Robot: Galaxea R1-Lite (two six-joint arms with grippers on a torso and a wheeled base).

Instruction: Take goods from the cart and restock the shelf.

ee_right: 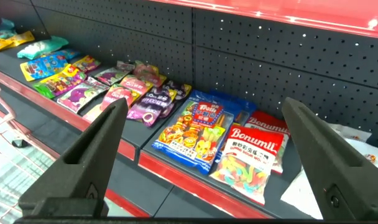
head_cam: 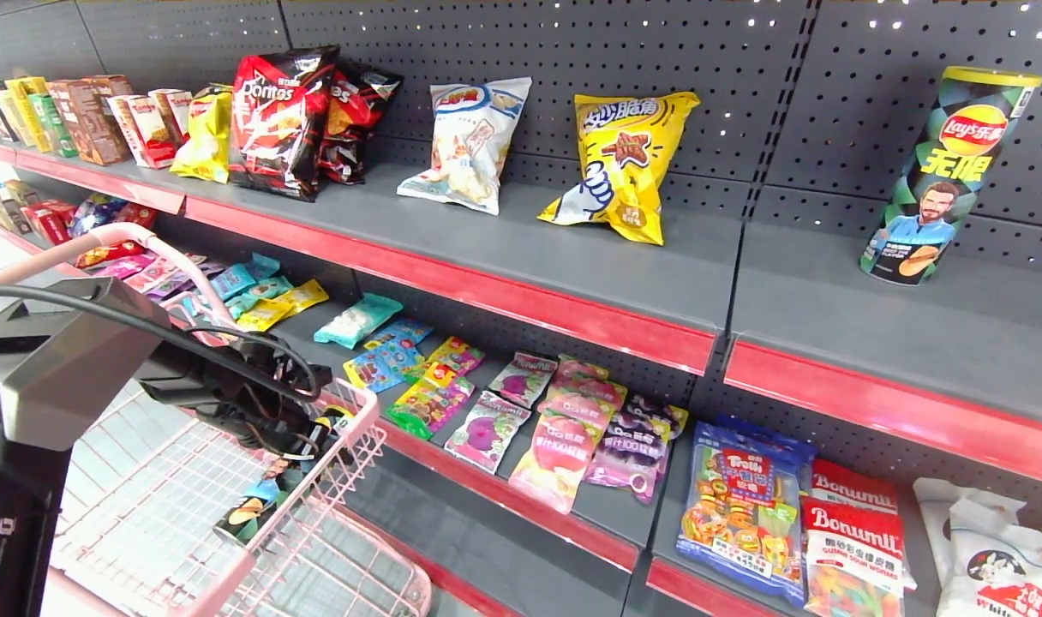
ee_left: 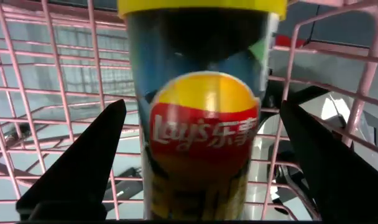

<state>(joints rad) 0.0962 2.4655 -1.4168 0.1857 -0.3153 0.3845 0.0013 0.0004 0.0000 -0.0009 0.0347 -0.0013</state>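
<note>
A tall chips can (ee_left: 201,137) with a yellow lid lies in the pink wire cart (head_cam: 362,411). From the head it shows as a dark tube (head_cam: 260,501) against the cart's front wall. My left gripper (ee_left: 201,162) is down inside the cart, open, one finger (ee_left: 83,168) on each side of the can with a gap on both sides. In the head view that gripper (head_cam: 311,437) sits just above the can. My right gripper (ee_right: 204,162) hangs open and empty in front of the lower shelf's candy bags (ee_right: 195,130).
A matching chips can (head_cam: 949,176) stands upright on the upper shelf (head_cam: 872,317) at the right, with bare shelf around it. Chip bags (head_cam: 624,163) and boxes line the upper shelf to the left. Candy packs (head_cam: 564,428) cover the lower shelf.
</note>
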